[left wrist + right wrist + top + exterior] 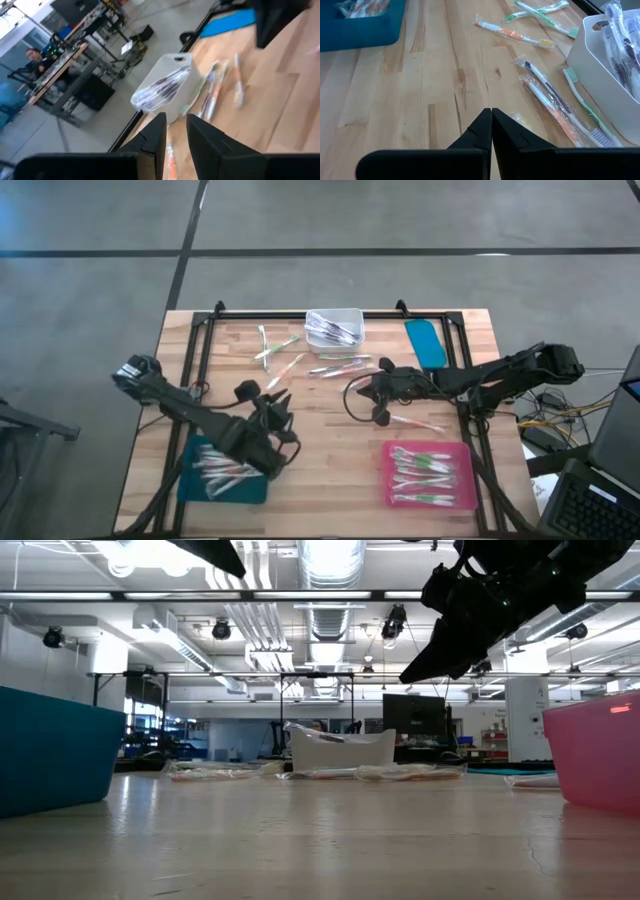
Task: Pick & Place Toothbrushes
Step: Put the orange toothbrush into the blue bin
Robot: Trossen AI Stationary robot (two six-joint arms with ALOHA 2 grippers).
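Toothbrushes, thin wrapped plastic sticks (pixel 340 367), scattered beside white rectangular bin (pixel 335 327), long axes roughly across table. Right gripper (pixel 362 391) nearer, fingers shut, empty. Left gripper (pixel 279 402) slightly parted, empty.

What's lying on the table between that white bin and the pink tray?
In the high view, loose toothbrushes lie scattered on the wood between the white bin and the pink tray, and the right gripper hangs over that stretch too.
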